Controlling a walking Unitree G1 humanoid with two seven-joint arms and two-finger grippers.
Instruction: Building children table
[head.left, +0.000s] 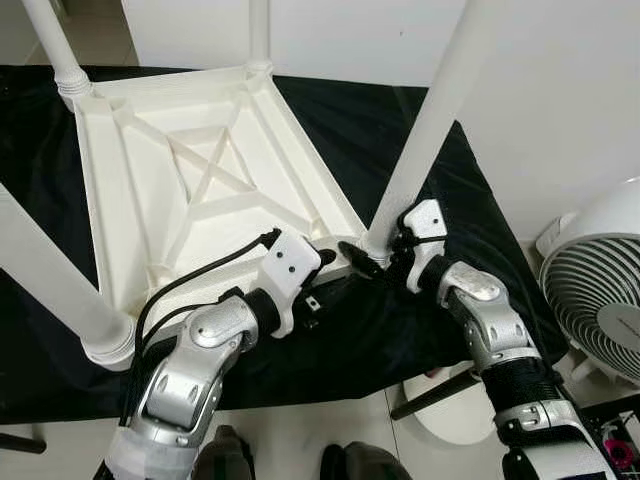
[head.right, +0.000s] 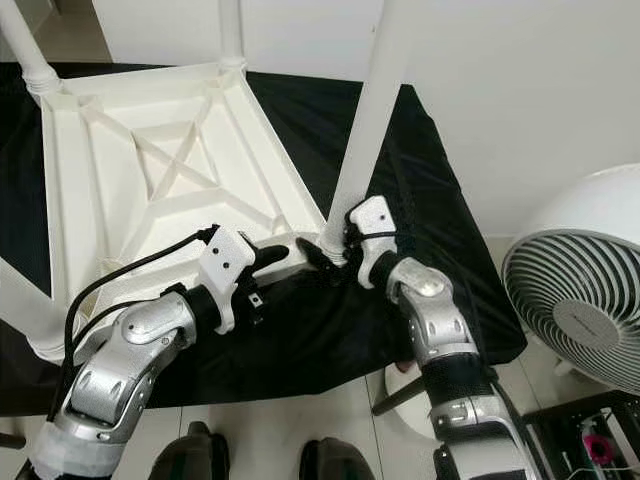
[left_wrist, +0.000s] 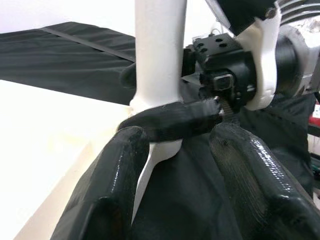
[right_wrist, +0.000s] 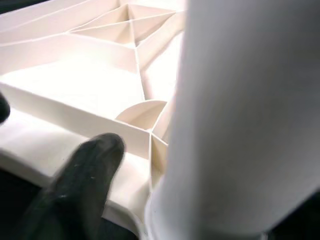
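White table leg (head.left: 430, 120) is between right gripper's open fingers; left gripper (left_wrist: 175, 165) jaws spread; no writing legible.

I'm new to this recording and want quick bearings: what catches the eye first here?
An upside-down white plastic children's table lies on a black cloth, legs pointing up. The right gripper is open around the base of the near-right white table leg, with the left gripper close beside that corner. A white floor fan stands at the right.
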